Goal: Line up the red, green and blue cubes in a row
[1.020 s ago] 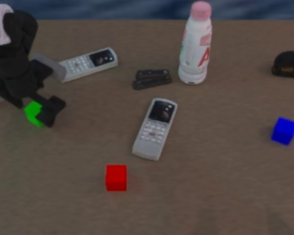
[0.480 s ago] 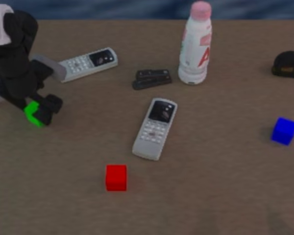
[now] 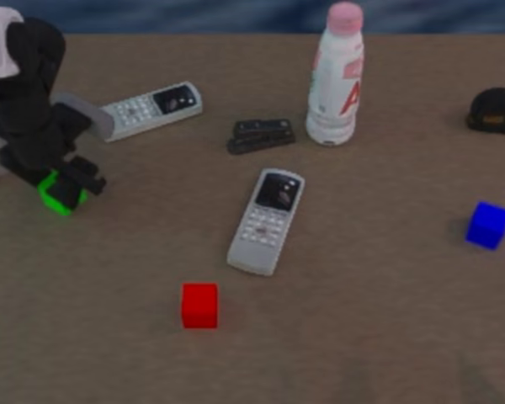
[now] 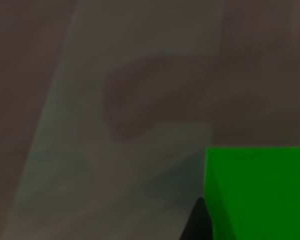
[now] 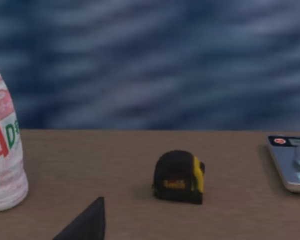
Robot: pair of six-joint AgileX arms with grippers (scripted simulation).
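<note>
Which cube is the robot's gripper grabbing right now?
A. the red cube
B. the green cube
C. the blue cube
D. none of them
B: in the top view the left gripper has its fingers shut around the green cube near the table's left edge, while the red cube and blue cube sit alone.

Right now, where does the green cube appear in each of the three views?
Top view: green cube at the far left of the table, between the fingers of the left pincer.
Left wrist view: it fills the lower right corner.
Right wrist view: not in it.
Shared landmark: the cube itself, in the top and left wrist views.
</note>
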